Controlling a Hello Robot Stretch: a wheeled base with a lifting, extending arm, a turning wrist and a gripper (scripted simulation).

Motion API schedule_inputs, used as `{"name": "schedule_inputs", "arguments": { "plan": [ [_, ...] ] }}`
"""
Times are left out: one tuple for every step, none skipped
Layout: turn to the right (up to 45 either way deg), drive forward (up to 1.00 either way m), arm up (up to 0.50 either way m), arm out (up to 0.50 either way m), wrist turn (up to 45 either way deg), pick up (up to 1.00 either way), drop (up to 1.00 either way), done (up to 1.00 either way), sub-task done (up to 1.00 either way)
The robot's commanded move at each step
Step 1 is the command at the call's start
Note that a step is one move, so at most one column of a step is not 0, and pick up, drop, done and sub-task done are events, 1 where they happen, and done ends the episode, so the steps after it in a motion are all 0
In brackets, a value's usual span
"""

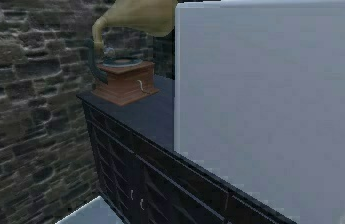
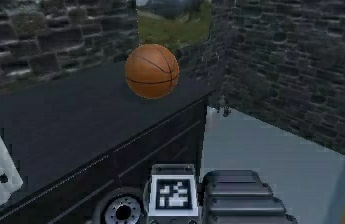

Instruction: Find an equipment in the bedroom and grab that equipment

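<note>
Closest ahead, a dark dresser (image 1: 130, 160) is carrying a wooden gramophone (image 1: 125, 78). Off to the arm's side, the gripper (image 2: 120, 211) is showing low, whether holding anything I cannot tell; the basketball (image 2: 152, 71) is sitting on the dresser.

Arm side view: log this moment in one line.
target: basketball | on: dark cabinet top | backdrop: stone wall | grabbed: not yet

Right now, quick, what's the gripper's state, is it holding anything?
Gripper: state cannot be told; its far end can't be made out at the arm side view's bottom edge, so I cannot tell whether it holds anything.
</note>
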Motion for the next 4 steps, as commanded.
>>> {"name": "schedule_inputs", "arguments": {
  "plan": [
    [0.0, 0.00, 0.00, 0.46, 0.0, 0.00, 0.00, 0.00, 0.00],
    [0.0, 0.00, 0.00, 0.00, 45.0, 0.00, 0.00, 0.00, 0.00],
    [0.0, 0.00, 0.00, 0.00, 45.0, 0.00, 0.00, 0.00, 0.00],
    [0.0, 0.00, 0.00, 0.00, 45.0, 0.00, 0.00, 0.00, 0.00]
  ]
}}
